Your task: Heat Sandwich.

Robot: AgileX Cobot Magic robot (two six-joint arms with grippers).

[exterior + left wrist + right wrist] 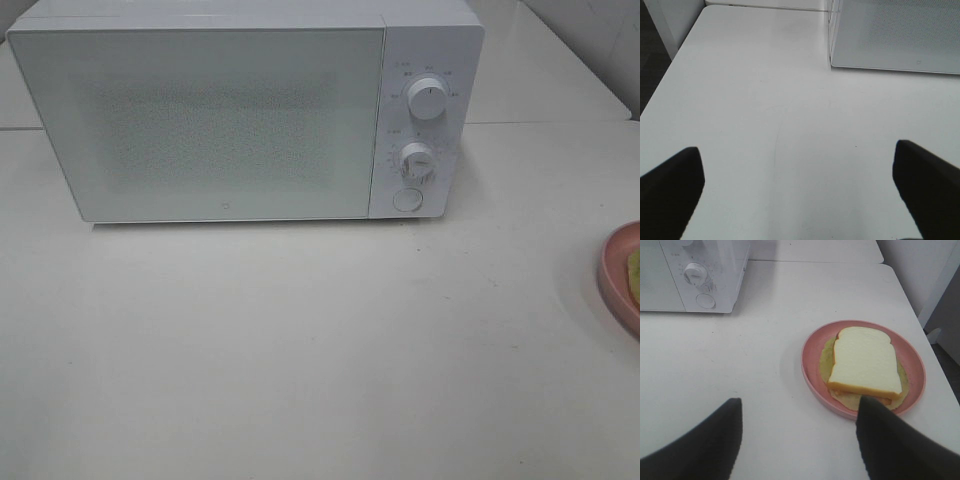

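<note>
The sandwich [865,360], square white bread with tan crust over a pale yellow-green layer, lies on a round pink plate [810,371] in the right wrist view. My right gripper [795,440] hangs open over bare table just short of the plate. One dark finger [895,445] covers the plate's near rim. In the high view only the plate's edge [618,275] and a sliver of the sandwich [634,268] show at the far right. The white microwave [240,110] stands at the back with its door closed. My left gripper [800,190] is wide open above the table, holding nothing.
The microwave has two round knobs [428,100] and a round button [407,199] on its right panel. The plate sits near the table's right edge [920,320]. The table's left edge [665,75] drops off beside the left arm. Neither arm shows in the high view.
</note>
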